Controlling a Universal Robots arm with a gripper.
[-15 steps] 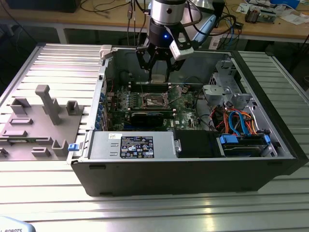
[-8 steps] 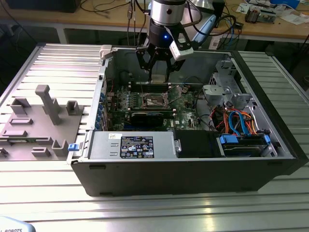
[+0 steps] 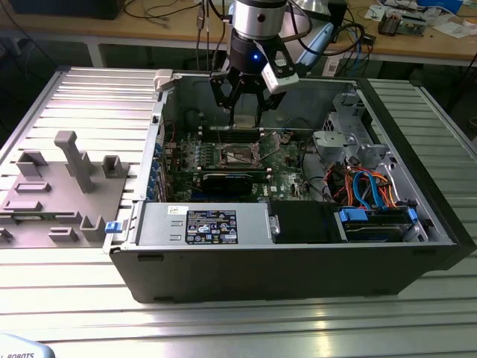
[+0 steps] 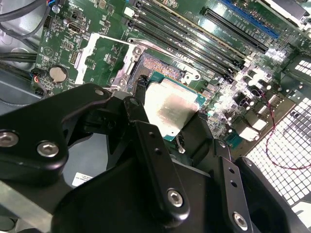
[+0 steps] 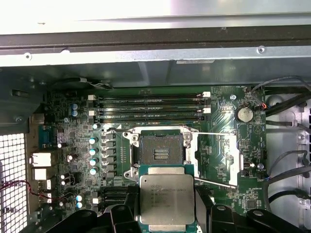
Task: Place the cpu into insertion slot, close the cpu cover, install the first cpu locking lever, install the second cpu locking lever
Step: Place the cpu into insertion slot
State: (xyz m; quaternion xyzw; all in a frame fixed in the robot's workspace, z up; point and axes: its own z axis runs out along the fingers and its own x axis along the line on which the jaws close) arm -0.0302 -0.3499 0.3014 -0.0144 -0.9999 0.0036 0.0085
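Holding the cpu (image 5: 166, 200) near the insertion slot (image 5: 161, 154), placing step; gripper (image 5: 170, 216) clamped on its edges; cpu cover (image 5: 219, 156) open; seating likely needs square alignment.

**Colours and patterns.** The cpu (image 5: 166, 199) has a dull silver top framed by a narrow green border. The insertion slot (image 5: 159, 154) is a dark recess with a silvery rim, and the cpu cover (image 5: 236, 158) is pale silver. The circuit board (image 5: 73, 131) is green, dotted with capacitors (image 5: 92, 156) that have pale teal tops. The memory slots (image 5: 150, 109) are black with white end clips. The gripper (image 3: 244, 112) is black. In the exterior view, blue and orange cables (image 3: 365, 186) contrast with the dark grey case (image 3: 298, 261). The table (image 3: 298, 328) is silver with parallel ribs.
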